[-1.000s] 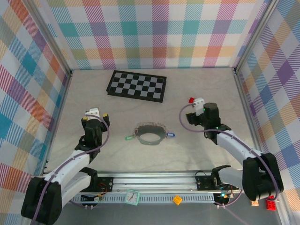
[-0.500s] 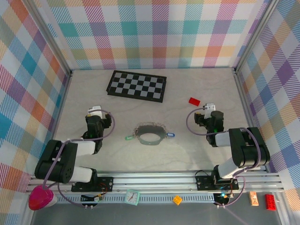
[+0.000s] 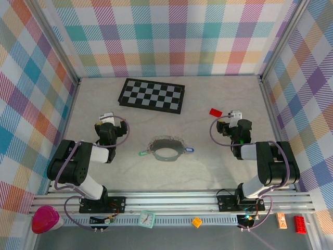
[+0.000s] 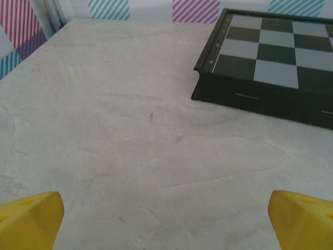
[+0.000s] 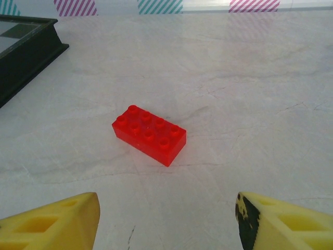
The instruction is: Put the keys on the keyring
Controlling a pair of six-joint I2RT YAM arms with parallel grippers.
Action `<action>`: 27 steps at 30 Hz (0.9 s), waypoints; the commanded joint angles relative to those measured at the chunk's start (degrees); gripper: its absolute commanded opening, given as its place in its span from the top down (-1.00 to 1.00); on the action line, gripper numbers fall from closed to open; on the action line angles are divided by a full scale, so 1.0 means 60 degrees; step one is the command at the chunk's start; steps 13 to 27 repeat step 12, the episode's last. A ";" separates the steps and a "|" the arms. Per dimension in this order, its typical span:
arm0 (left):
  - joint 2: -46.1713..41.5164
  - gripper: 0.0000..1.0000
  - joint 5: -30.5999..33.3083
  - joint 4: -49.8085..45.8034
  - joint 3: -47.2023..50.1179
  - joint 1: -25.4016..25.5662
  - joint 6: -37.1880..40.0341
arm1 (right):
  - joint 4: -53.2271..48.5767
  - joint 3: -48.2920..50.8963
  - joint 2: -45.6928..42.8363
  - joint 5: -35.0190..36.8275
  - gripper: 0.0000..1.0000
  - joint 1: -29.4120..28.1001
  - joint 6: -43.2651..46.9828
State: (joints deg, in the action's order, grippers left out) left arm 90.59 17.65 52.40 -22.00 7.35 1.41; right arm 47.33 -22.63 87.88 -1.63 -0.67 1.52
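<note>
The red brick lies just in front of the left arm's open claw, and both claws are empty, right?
Wrong arm: the red brick lies in front of the right gripper, as the right wrist view shows. The left gripper faces bare table and the chequered board. Both are open and empty, as you said.

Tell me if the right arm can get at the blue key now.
Probably yes: the blue key lies beside the ring on bare table, with nothing between it and the open right pincer, though that faces the brick.
</note>
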 commanded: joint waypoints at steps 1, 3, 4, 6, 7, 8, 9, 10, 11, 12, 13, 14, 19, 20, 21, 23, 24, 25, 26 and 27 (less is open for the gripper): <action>-0.0015 -1.00 0.0167 -0.0069 -0.0056 -0.0038 -0.0103 | -0.0050 -0.0198 0.0032 -0.0271 -0.39 0.0096 -0.0253; -0.0024 -1.00 -0.0185 -0.0340 -0.0179 -0.0179 -0.0155 | -0.0059 -0.0198 0.0032 -0.0281 -0.40 0.0091 -0.0253; -0.0027 -1.00 -0.0404 -0.0421 -0.0208 -0.0265 -0.0209 | -0.0066 -0.0198 0.0023 -0.0276 -0.40 0.0095 -0.0253; -0.0020 -1.00 -0.0575 -0.0511 -0.0262 -0.0319 -0.0214 | -0.0066 -0.0211 0.0030 -0.0282 -0.40 0.0110 -0.0253; -0.0010 -1.00 -0.0576 -0.0503 -0.0270 -0.0323 -0.0211 | -0.0068 -0.0212 0.0031 -0.0281 -0.41 0.0103 -0.0253; -0.0021 -1.00 -0.0582 -0.0484 -0.0246 -0.0322 -0.0195 | -0.0079 -0.0212 0.0032 -0.0285 -0.44 0.0111 -0.0253; -0.0018 -1.00 -0.0585 -0.0473 -0.0246 -0.0321 -0.0189 | -0.0067 -0.0212 0.0023 -0.0285 -0.50 0.0111 -0.0253; -0.0017 -1.00 -0.0589 -0.0458 -0.0231 -0.0320 -0.0191 | -0.0066 -0.0205 0.0031 -0.0282 -0.61 0.0100 -0.0253; -0.0024 -1.00 -0.0610 -0.0417 -0.0205 -0.0314 -0.0165 | -0.0074 -0.0209 0.0024 -0.0220 -0.98 0.0111 -0.0273; -0.0037 -1.00 -0.0602 -0.0360 -0.0180 -0.0318 -0.0155 | -0.0106 -0.0225 0.0014 -0.0114 -0.97 0.0104 -0.0302; -0.0037 -1.00 -0.0602 -0.0360 -0.0180 -0.0318 -0.0155 | -0.0106 -0.0225 0.0014 -0.0114 -0.97 0.0104 -0.0302; -0.0037 -1.00 -0.0602 -0.0360 -0.0180 -0.0318 -0.0155 | -0.0106 -0.0225 0.0014 -0.0114 -0.97 0.0104 -0.0302; -0.0037 -1.00 -0.0602 -0.0360 -0.0180 -0.0318 -0.0155 | -0.0106 -0.0225 0.0014 -0.0114 -0.97 0.0104 -0.0302; -0.0037 -1.00 -0.0602 -0.0360 -0.0180 -0.0318 -0.0155 | -0.0106 -0.0225 0.0014 -0.0114 -0.97 0.0104 -0.0302; -0.0037 -1.00 -0.0602 -0.0360 -0.0180 -0.0318 -0.0155 | -0.0106 -0.0225 0.0014 -0.0114 -0.97 0.0104 -0.0302; -0.0037 -1.00 -0.0602 -0.0360 -0.0180 -0.0318 -0.0155 | -0.0106 -0.0225 0.0014 -0.0114 -0.97 0.0104 -0.0302; -0.0037 -1.00 -0.0602 -0.0360 -0.0180 -0.0318 -0.0155 | -0.0106 -0.0225 0.0014 -0.0114 -0.97 0.0104 -0.0302; -0.0037 -1.00 -0.0602 -0.0360 -0.0180 -0.0318 -0.0155 | -0.0106 -0.0225 0.0014 -0.0114 -0.97 0.0104 -0.0302; -0.0037 -1.00 -0.0602 -0.0360 -0.0180 -0.0318 -0.0155 | -0.0106 -0.0225 0.0014 -0.0114 -0.97 0.0104 -0.0302; -0.0037 -1.00 -0.0602 -0.0360 -0.0180 -0.0318 -0.0155 | -0.0106 -0.0225 0.0014 -0.0114 -0.97 0.0104 -0.0302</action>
